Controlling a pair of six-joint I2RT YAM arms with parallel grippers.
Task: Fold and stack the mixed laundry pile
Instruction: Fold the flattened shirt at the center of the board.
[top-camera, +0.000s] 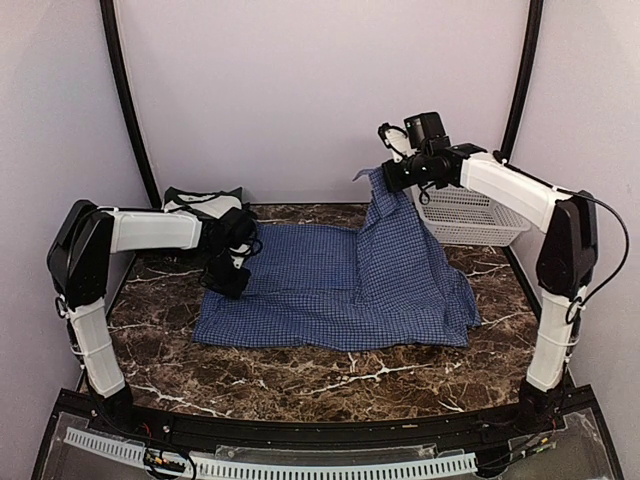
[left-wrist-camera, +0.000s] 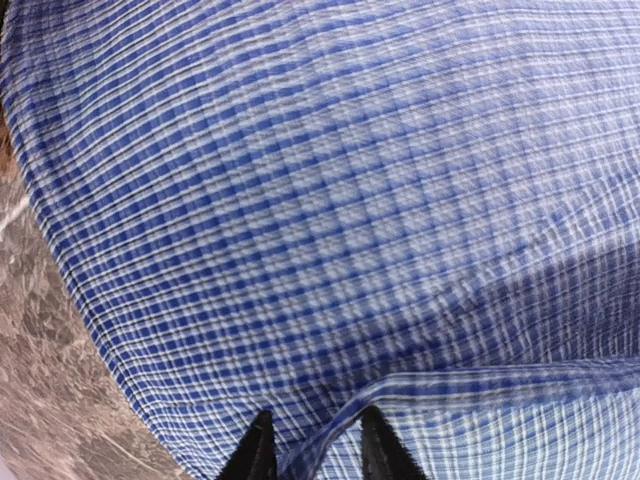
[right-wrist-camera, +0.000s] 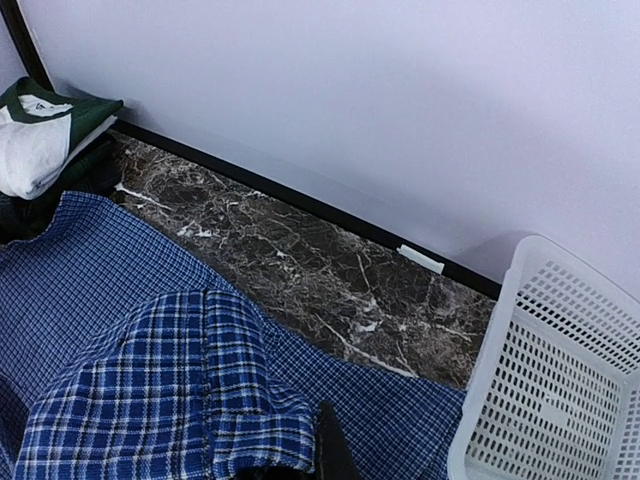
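We are taking the white lattice basket (top-camera: 470, 215) as our mark; it is sitting at the far right corner of the marble table (top-camera: 300, 385). The blue-and-white checked shirt (top-camera: 330, 285) is lying spread out on the marble to the left of the basket, and its right part is rising in a steep tent up past the basket's left rim. The right gripper (top-camera: 388, 175) is hovering just above and to the left of that rim, and it is clamping shut on the top of the lifted cloth. In the right wrist view we are seeing bunched check fabric gathered under the wrist, with the basket close beside it on the right.

The left gripper (top-camera: 228, 280) is resting at the shirt's edge farthest from the basket, low over the cloth. In the left wrist view its two dark fingertips (left-wrist-camera: 262, 455) are standing a little apart, and a folded hem of the shirt is running through the gap between them. We are not seeing them pinching it.

The white garment with dark green trim (top-camera: 203, 200) is lying folded well apart from the basket, at the opposite far corner against the wall. It is sitting on top of something dark that we are not able to make out.
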